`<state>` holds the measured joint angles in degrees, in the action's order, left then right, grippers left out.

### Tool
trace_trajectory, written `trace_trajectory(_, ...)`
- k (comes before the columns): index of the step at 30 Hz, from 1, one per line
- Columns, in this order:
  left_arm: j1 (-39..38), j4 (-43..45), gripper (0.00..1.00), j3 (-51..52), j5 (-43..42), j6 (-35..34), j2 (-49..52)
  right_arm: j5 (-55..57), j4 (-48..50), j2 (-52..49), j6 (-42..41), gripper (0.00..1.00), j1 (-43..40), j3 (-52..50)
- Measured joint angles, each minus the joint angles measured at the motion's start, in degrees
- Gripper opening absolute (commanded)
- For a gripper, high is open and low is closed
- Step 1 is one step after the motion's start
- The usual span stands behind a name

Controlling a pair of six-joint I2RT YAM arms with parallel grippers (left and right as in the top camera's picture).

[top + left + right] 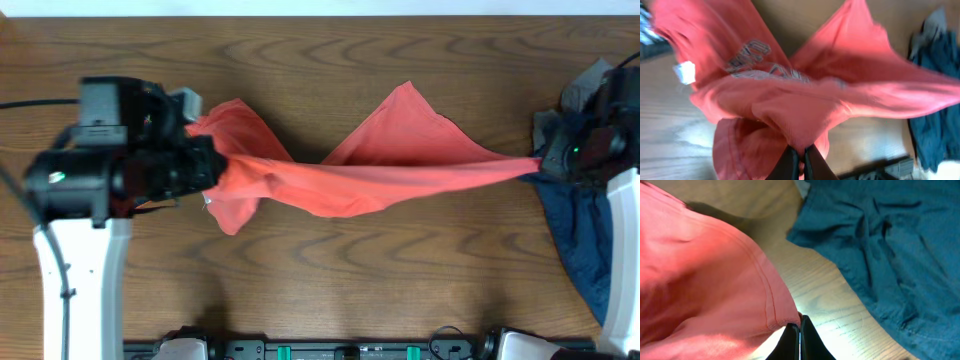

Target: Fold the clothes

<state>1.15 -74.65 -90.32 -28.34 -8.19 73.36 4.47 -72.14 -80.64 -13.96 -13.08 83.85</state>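
A red-orange shirt (pixel 350 175) hangs stretched above the wooden table between my two grippers, with loose folds drooping at its middle and left. My left gripper (pixel 205 165) is shut on its left end; in the left wrist view (pixel 801 152) cloth bunches above the fingers, with grey lettering (pixel 760 65) showing. My right gripper (pixel 545 160) is shut on the shirt's hemmed right corner (pixel 782 320), fingertips (pixel 799 325) pinching the hem. A dark blue garment (pixel 585 240) lies on the table under the right arm.
The blue garment shows crumpled in the right wrist view (pixel 885 250) and at the right edge of the left wrist view (pixel 935 100). A grey cloth (pixel 585 85) lies at the far right. The wooden table (pixel 330 290) extends to the front rail.
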Motion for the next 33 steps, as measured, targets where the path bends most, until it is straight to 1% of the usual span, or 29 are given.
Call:
trace_trajectory(5,2.9,-3.6,0.06,-9.6,0.3,2.6,0.0,-1.6,-4.5,2.8,1.4,0.01,-1.7,8.0)
trace_trajectory(10,3.5,-6.9,0.06,-18.1,3.0,4.3,-0.4,-2.4,-5.4,7.1,1.8,0.01,-3.1,15.2)
trace_trajectory(13,3.6,-7.4,0.06,-19.3,3.9,4.8,-0.9,-2.4,-5.5,8.8,2.0,0.01,-3.3,17.4)
trace_trajectory(17,3.6,-7.6,0.06,-19.3,6.3,5.6,0.5,-2.5,-6.9,8.9,2.4,0.01,-3.3,17.7)
trace_trajectory(23,3.6,-5.0,0.06,-19.3,13.8,6.5,9.1,-3.0,-7.7,2.8,2.7,0.01,-3.3,17.2)
trace_trajectory(27,2.6,-3.2,0.06,-19.3,13.1,6.8,17.6,-3.4,-6.2,-2.9,3.0,0.01,-3.3,16.6)
trace_trajectory(29,1.1,-5.2,0.06,-19.3,11.7,7.0,22.1,-2.4,-6.3,-6.3,3.0,0.01,-3.3,16.4)
trace_trajectory(33,-4.1,-13.7,0.06,-19.1,8.6,7.5,30.2,2.4,-8.3,-12.3,2.4,0.01,-3.4,16.0)
